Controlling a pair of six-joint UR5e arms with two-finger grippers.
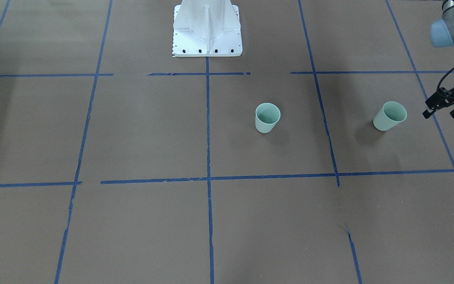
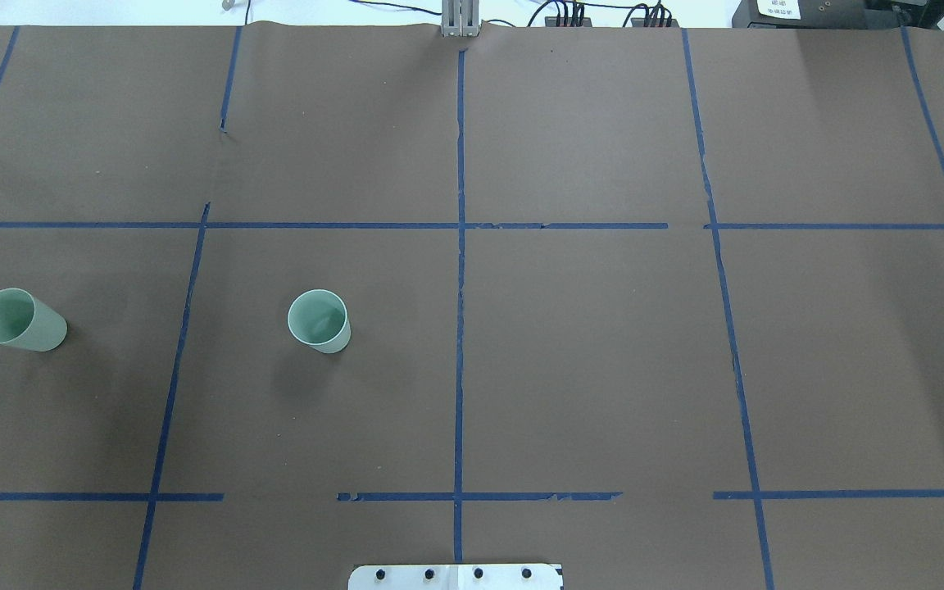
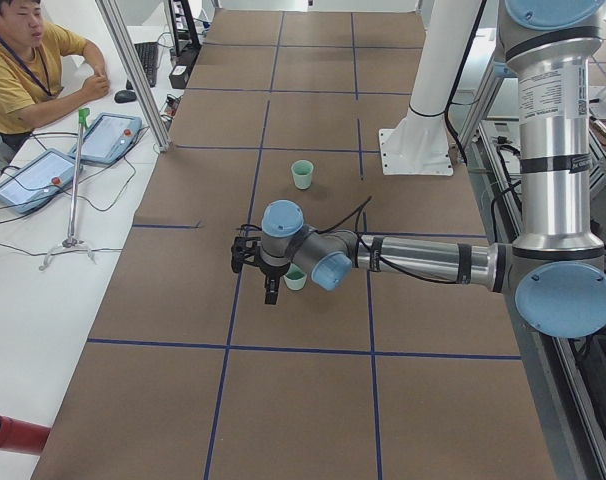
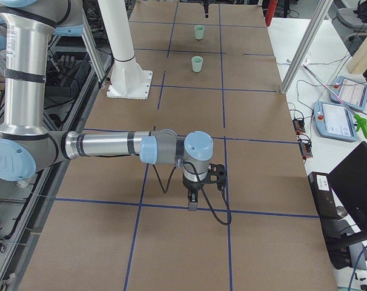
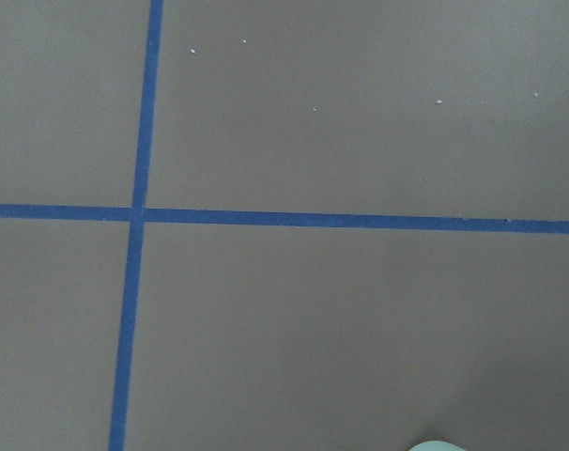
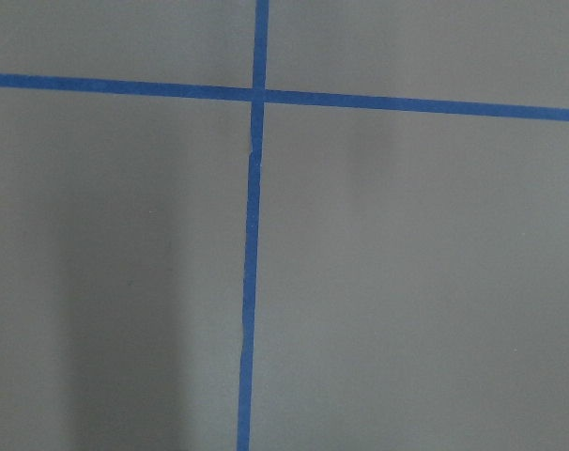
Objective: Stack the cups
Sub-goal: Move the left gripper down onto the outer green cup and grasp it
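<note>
Two pale mint-green cups stand upright and apart on the brown table. One cup (image 1: 267, 118) (image 2: 320, 321) is near the middle. The other cup (image 1: 389, 116) (image 2: 20, 320) is at the table's left end; a sliver of its rim (image 5: 437, 446) shows in the left wrist view. My left gripper (image 1: 441, 112) hangs just outside this outer cup, above the table, with its fingers apart and empty. My right gripper (image 4: 192, 203) hovers high over the far right of the table, away from both cups. It shows only in the exterior right view, and it is open.
The robot's white base (image 1: 207, 29) stands at the table's near edge. Blue tape lines (image 2: 460, 246) divide the brown surface into squares. An operator (image 3: 23, 70) sits beyond the far edge with tablets (image 3: 108, 135) and cables.
</note>
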